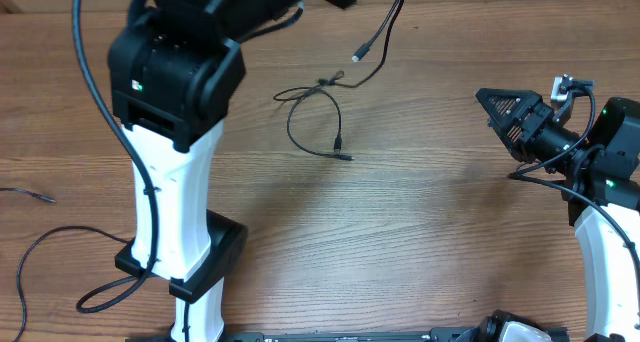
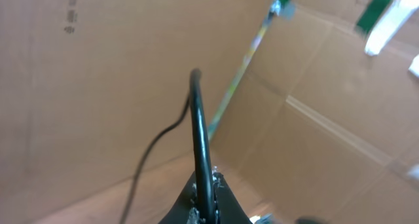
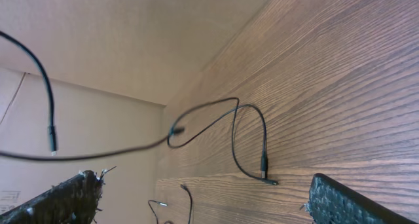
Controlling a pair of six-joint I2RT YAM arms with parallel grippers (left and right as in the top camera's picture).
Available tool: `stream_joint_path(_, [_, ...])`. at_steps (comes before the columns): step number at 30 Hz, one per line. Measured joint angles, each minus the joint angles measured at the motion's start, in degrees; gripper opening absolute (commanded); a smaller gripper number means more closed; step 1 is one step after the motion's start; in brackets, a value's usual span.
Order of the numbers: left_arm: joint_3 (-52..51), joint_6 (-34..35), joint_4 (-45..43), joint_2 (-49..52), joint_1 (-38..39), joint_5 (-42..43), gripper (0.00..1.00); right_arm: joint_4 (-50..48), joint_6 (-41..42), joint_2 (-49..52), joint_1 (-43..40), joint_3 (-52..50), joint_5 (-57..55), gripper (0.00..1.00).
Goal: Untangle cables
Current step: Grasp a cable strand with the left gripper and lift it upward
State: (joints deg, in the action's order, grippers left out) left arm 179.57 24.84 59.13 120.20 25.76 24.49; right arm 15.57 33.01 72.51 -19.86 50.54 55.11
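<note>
The left gripper (image 2: pixel 203 209) is clamped on a thin black flexible cord (image 2: pixel 198 132), which rises out of the pinch at the bottom centre of the left wrist view against brown cardboard. In the overhead view that arm fills the upper left, and its fingers are cut off at the top edge. From the top edge, right of centre, the cord runs down in two strands. One ends in a small silver-tipped plug (image 1: pixel 357 55). The other ends in a plug at the loop of a separate cord in the upper middle of the pale wood-grain table (image 1: pixel 420 242). Below that plug the narrow black loop (image 1: pixel 298 130) lies on the wood and its cord has a plug at each end. The right gripper (image 3: pixel 206 188) stands wide open and empty at the right edge of the overhead frame, well apart from the tangle. Nothing pins the loop down, so pulling the held cord higher would probably drag the whole tangle along and cinch the knot rather than open it. The thin cord might also slip from the pinch under tension. The free plug could swing and snag in the loop, and the right gripper, on approach, could sweep the loop aside.
</note>
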Motion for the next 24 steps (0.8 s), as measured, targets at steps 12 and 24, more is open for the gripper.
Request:
stream_joint_path(12, [0.0,34.9,-0.4,-0.1,-6.8,5.4,0.04,0.0,0.0,0.0,0.0,0.0,0.0,1.00])
stream_joint_path(24, [0.0,56.3,3.1,-0.2,-7.5,7.9,0.04,0.0,0.0,0.0,0.0,0.0,0.0,1.00])
